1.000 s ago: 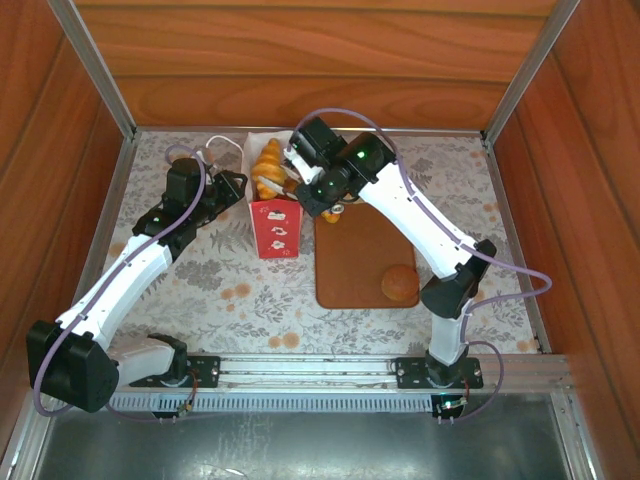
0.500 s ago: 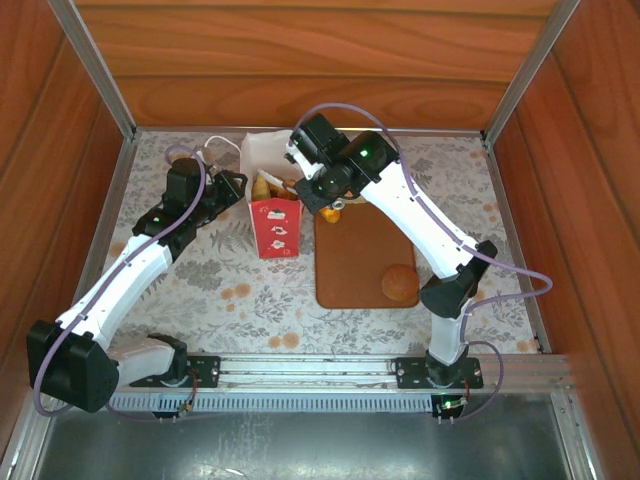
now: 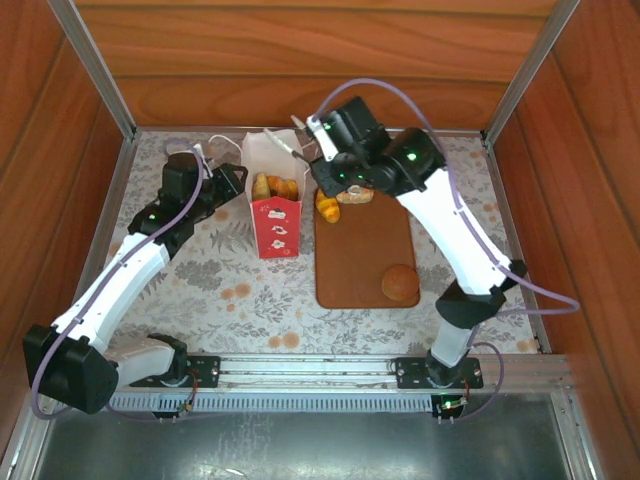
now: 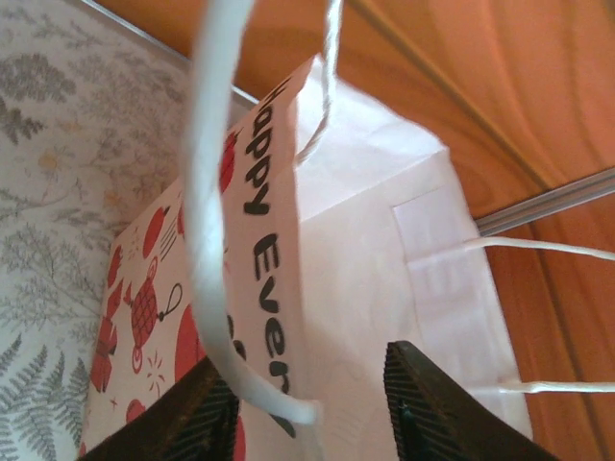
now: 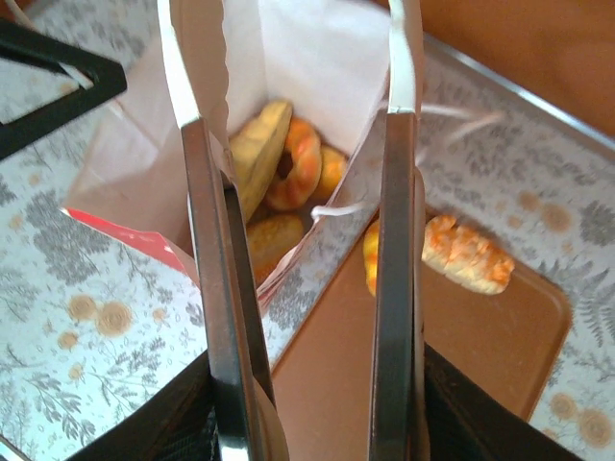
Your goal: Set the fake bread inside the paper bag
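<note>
The paper bag (image 3: 274, 222), white above and red below, stands upright left of the brown board (image 3: 365, 255). Several pieces of fake bread (image 3: 272, 187) lie inside it (image 5: 288, 163). A croissant (image 3: 327, 207), a pale pastry (image 3: 355, 195) and a round bun (image 3: 400, 283) rest on the board. My right gripper (image 3: 338, 170) (image 5: 307, 423) holds metal tongs (image 5: 207, 240), whose arms stand apart and empty over the bag's mouth (image 5: 317, 58). My left gripper (image 3: 237, 183) (image 4: 312, 403) is open astride the bag's rim (image 4: 264, 240) and cord handle (image 4: 207, 211).
Wooden walls and metal rails close in the patterned table (image 3: 200, 280) on three sides. A second cord handle (image 4: 538, 248) sticks out from the bag's far side. The near half of the board is bare apart from the bun.
The croissant held at the bag's top has dropped inside. My right arm has drawn the empty tongs up and to the right. My left jaws have widened.
</note>
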